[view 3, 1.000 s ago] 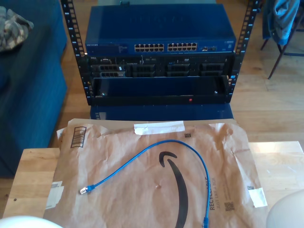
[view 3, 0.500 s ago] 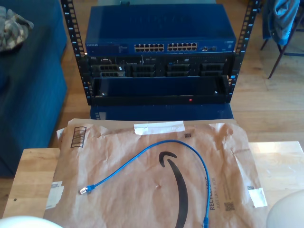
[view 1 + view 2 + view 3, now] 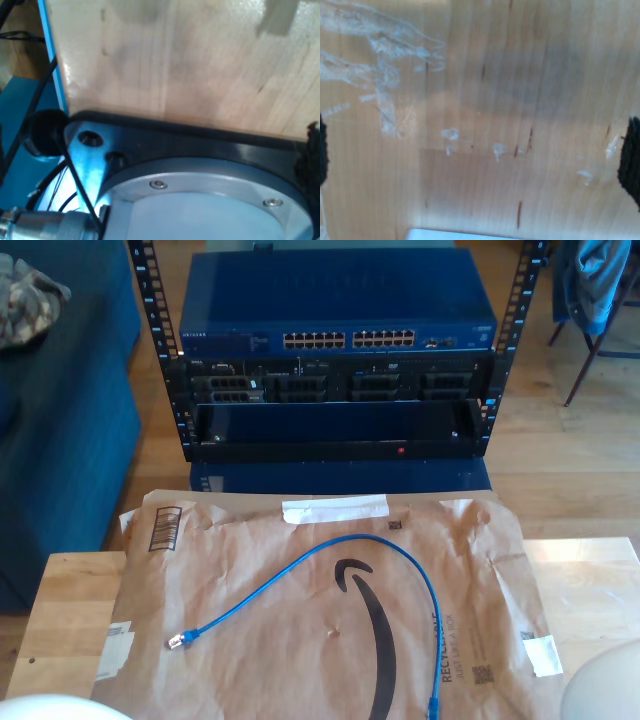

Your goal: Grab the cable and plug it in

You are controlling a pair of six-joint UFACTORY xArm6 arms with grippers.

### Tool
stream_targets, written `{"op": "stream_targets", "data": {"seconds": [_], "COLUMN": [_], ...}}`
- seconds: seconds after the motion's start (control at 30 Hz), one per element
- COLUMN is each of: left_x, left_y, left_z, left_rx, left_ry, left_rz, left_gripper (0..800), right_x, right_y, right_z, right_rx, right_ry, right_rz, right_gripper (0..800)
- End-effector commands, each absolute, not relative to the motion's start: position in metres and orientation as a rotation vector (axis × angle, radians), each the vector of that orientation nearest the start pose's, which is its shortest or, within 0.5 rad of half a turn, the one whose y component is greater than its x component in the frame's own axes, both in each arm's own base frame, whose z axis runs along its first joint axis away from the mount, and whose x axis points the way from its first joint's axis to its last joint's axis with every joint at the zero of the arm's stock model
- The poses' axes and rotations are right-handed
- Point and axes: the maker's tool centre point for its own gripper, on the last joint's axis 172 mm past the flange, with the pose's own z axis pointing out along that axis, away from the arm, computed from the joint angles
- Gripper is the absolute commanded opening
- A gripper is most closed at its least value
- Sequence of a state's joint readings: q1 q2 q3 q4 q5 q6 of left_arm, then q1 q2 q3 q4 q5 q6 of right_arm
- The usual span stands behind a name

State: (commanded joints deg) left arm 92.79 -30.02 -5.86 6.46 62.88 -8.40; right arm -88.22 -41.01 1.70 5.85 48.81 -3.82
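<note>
The cable (image 3: 330,558) is thin and bright blue and lies in a loose arc on brown packing paper (image 3: 260,670) in the exterior view. One clear plug (image 3: 178,640) rests toward that view's left; the other end (image 3: 434,707) reaches the bottom edge. Nothing touches the cable. My second gripper (image 3: 476,157) hangs over bare wood, open, its dark fingertips (image 3: 631,165) far apart with nothing between them. In the first wrist view a dark fingertip (image 3: 312,150) sits at the frame edge, over a black base plate (image 3: 200,140) and a grey metal disc (image 3: 210,210).
A blue network switch (image 3: 230,315) with two rows of ports (image 3: 350,340) sits in a black rack (image 3: 340,430) behind the wooden table (image 3: 70,610). White rounded shapes (image 3: 605,690) show at both bottom corners of the exterior view. A blue sofa (image 3: 60,440) stands at its left.
</note>
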Motion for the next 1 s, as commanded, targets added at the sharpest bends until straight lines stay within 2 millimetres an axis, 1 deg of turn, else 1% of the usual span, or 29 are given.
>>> {"op": "stream_targets", "data": {"seconds": [0.27,0.37,0.47,0.5,0.53,0.6,0.63,0.7,0.73,0.8,0.83,0.87,0.93,1.0], "left_x": [-0.029,-0.030,-0.031,-0.031,-0.031,-0.032,-0.033,-0.032,-0.032,-0.029,-0.023,-0.014,0.011,0.034], "left_y": [0.113,0.116,0.117,0.115,0.115,0.118,0.119,0.125,0.127,0.138,0.144,0.147,0.161,0.172], "left_z": [0.035,0.037,0.047,0.050,0.052,0.056,0.058,0.065,0.069,0.084,0.093,0.102,0.122,0.139], "left_rx": [1.880,1.883,1.865,1.858,1.853,1.859,1.857,1.856,1.853,1.877,1.885,1.887,1.901,1.903], "left_ry": [2.117,2.121,2.112,2.106,2.103,2.102,2.104,2.109,2.109,2.101,2.090,2.074,2.050,2.048], "left_rz": [-0.587,-0.586,-0.611,-0.623,-0.629,-0.632,-0.633,-0.631,-0.637,-0.640,-0.637,-0.630,-0.586,-0.545], "left_gripper": [800,800,800,800,800,800,800,800,800,800,800,800,800,800], "right_x": [0.020,0.022,0.022,0.023,0.023,0.025,0.026,0.027,0.031,0.043,0.049,0.054,0.064,0.071], "right_y": [-0.164,-0.175,-0.177,-0.182,-0.181,-0.176,-0.177,-0.179,-0.180,-0.181,-0.184,-0.189,-0.197,-0.202], "right_z": [0.025,0.035,0.041,0.049,0.057,0.072,0.080,0.090,0.096,0.107,0.113,0.119,0.129,0.137], "right_rx": [-2.127,-2.148,-2.142,-2.141,-2.122,-2.052,-2.028,-1.986,-1.983,-1.992,-1.989,-1.986,-1.998,-1.954], "right_ry": [2.082,2.094,2.101,2.103,2.100,2.114,2.128,2.157,2.161,2.154,2.168,2.187,2.203,2.257], "right_rz": [0.089,0.053,0.048,0.049,0.073,0.129,0.141,0.161,0.169,0.190,0.190,0.182,0.160,0.145], "right_gripper": [799,799,799,799,799,799,799,798,798,798,798,798,798,798]}}
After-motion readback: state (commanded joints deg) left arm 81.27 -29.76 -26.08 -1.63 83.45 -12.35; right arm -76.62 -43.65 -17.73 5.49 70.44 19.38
